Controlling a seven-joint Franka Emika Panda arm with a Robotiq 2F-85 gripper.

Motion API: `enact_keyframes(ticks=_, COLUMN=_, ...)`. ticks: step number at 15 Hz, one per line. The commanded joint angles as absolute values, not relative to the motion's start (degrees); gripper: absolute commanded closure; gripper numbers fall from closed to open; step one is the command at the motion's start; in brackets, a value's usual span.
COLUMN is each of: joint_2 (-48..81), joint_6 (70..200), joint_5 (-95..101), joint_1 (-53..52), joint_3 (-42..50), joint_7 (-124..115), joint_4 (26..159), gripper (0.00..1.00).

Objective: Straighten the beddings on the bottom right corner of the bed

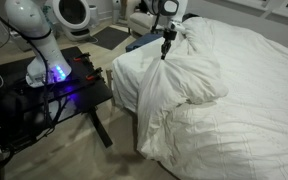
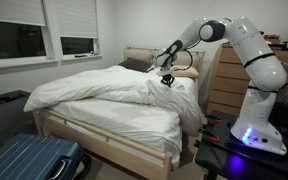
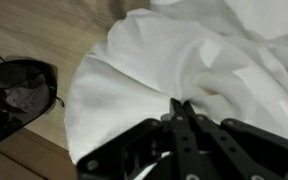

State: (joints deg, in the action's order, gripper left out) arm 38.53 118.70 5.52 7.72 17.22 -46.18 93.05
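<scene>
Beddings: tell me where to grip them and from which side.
Grip the bunched ridge of the beddings at the turned-back corner, coming from above: the folds rise into a peak there, thin enough to pinch. The pincer looks shut on it.

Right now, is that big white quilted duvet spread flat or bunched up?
Bunched up: the white quilted duvet lies in a wrinkled heap, folded over itself, with the gripper shut on a fold.

- One bed [image 2: 109, 150], dressed in one spread of white beddings [image 2: 104, 95].
- One white robot arm [image 2: 249, 50] with one gripper [image 2: 167, 82], on one black stand [image 1: 69, 92].
- Two windows [image 2: 14, 35].
- One blue suitcase [image 2: 29, 160].
- One wooden dresser [image 2: 227, 85].
</scene>
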Motion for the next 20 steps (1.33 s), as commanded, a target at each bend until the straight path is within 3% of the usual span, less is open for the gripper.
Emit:
enact_keyframes(ticks=1, joint_2=29.9, joint_6=116.9, joint_5=4.6, joint_1=6.3, joint_3=14.6, joint_7=-41.4, joint_4=102.2, gripper=0.99)
enact_keyframes(ticks=20, joint_2=7.1, joint_6=127.6, joint_5=2.3, joint_1=0.0, joint_3=3.0, joint_7=-18.3, joint_4=132.8, gripper=0.99)
